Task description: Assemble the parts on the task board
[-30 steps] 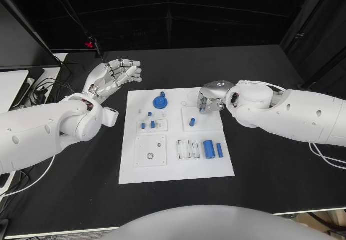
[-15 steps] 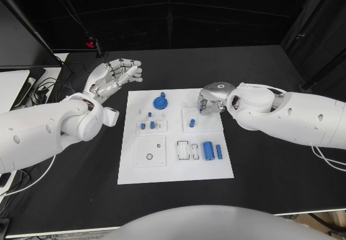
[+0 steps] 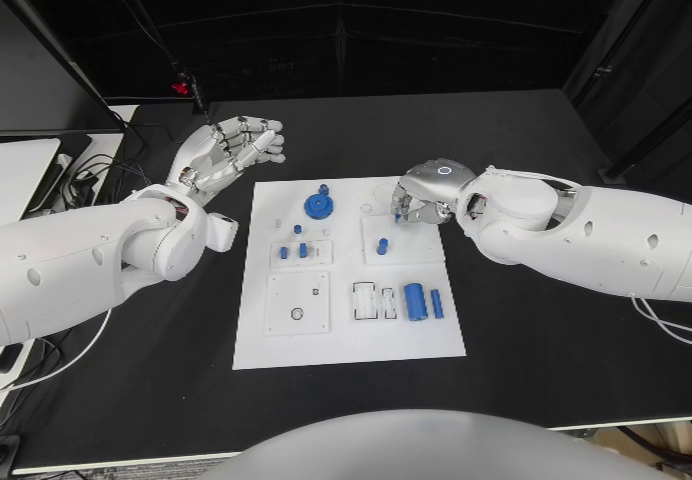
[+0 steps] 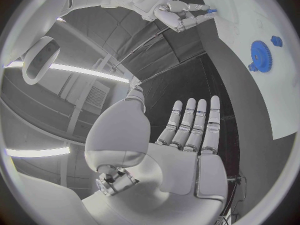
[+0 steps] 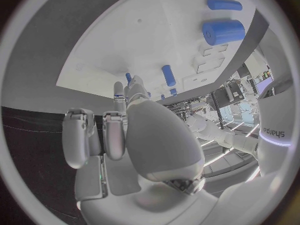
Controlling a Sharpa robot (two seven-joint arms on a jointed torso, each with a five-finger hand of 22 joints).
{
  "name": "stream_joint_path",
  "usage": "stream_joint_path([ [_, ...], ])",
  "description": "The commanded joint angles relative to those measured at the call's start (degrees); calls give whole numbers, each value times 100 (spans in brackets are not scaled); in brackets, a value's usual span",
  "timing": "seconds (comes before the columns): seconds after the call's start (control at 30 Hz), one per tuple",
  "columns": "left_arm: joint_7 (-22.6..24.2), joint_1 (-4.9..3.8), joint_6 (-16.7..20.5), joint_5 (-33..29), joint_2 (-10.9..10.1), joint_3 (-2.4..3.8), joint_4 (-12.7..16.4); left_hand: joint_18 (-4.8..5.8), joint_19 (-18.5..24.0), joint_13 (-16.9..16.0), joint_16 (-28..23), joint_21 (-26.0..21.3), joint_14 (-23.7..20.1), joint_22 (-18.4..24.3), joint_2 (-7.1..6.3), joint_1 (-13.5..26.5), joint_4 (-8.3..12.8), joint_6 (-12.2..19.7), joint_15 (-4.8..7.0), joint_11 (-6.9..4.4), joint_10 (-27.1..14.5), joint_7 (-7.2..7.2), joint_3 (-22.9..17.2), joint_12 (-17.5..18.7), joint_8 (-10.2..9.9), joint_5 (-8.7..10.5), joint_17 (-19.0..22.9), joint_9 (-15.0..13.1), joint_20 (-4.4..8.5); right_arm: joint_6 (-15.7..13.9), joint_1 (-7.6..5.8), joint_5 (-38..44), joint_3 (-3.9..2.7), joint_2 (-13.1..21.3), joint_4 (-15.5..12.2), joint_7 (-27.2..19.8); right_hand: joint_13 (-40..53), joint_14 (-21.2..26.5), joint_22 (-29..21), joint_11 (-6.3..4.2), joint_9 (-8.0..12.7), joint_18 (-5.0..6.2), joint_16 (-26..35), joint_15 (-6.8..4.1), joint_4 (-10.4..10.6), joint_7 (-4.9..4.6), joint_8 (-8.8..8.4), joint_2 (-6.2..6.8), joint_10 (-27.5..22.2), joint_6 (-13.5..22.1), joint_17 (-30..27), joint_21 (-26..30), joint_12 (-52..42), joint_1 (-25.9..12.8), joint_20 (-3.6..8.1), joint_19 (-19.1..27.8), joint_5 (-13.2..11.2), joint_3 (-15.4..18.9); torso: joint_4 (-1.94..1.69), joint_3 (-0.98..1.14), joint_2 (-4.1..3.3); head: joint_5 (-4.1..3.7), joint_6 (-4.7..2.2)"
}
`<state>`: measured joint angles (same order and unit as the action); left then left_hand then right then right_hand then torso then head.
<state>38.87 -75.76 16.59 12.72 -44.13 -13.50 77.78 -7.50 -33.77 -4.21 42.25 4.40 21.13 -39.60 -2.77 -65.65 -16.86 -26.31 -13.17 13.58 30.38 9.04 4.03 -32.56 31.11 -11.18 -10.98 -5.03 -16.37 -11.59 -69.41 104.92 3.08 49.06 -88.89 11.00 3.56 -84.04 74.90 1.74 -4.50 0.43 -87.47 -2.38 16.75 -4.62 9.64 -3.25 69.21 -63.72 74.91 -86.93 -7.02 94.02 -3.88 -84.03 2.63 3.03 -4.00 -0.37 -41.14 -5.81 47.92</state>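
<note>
While lying flat, blue cylinder points lengthwise toward the board's far edge

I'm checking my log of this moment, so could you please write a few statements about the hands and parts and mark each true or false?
1. The left hand hangs beside the task board, holding nothing. True.
2. The blue gear lies off the board. False: it is on the board.
3. The right hand is over the board's far right part. True.
4. The large blue cylinder is in the left hand. False: it rests on the board.
</note>
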Motion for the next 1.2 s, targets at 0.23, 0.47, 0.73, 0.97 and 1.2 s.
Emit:
stream_joint_path([
  [0.23,361,-4,-38,-21,-4,3,0,-16,-49,8,27,36,8,14,61,-4,-1,55,39,11,-42,706,-22,-50,30,-43,16,11,-10,-445,-14,219,-7,145,-208,-66,-7,-518,1385,12,-4,31,5,-30,-1,-11,35,24,68,-52,1082,-49,49,46,38,-432,7,-31,2,-2,3,16,18],
  [0.47,357,-3,-34,-21,-1,3,-10,-16,-51,10,33,36,7,17,65,-8,-1,60,39,12,-47,707,-21,-57,38,-52,23,12,-10,-475,-38,273,-17,301,-485,-26,-7,-518,1391,13,-3,28,3,-27,0,-12,33,25,79,-58,1085,-60,55,45,37,-439,7,-35,-1,-4,5,58,43],
  [0.73,354,1,-41,-21,26,3,-26,-16,-51,10,33,36,7,17,65,-8,-1,60,39,12,-47,707,-21,-57,38,-52,23,12,-10,-537,-92,289,-41,309,-716,-36,-7,-521,1401,11,-2,22,-5,-14,-1,-11,29,18,125,-90,1097,-80,78,54,29,-452,7,-63,-7,-5,6,84,60],
  [0.97,352,3,-43,-21,38,3,-33,-16,-51,10,33,36,7,17,65,-8,-1,60,39,12,-47,707,-21,-57,38,-52,23,12,-10,-625,-101,291,-55,189,-828,-101,-7,-520,1399,14,-1,23,-2,-11,0,-14,26,17,133,-94,1092,-77,86,52,27,-450,7,-68,-15,0,1,136,84],
  [1.2,352,4,-42,-21,49,3,-53,-16,-51,10,33,36,7,17,65,-8,-1,60,39,12,-47,707,-21,-57,38,-52,23,12,-10,-659,-103,272,-60,-15,-958,-199,-7,-519,1396,21,1,24,0,5,3,-26,19,15,158,-107,1087,-70,102,44,18,-446,7,-80,-3,-4,3,334,140],
])
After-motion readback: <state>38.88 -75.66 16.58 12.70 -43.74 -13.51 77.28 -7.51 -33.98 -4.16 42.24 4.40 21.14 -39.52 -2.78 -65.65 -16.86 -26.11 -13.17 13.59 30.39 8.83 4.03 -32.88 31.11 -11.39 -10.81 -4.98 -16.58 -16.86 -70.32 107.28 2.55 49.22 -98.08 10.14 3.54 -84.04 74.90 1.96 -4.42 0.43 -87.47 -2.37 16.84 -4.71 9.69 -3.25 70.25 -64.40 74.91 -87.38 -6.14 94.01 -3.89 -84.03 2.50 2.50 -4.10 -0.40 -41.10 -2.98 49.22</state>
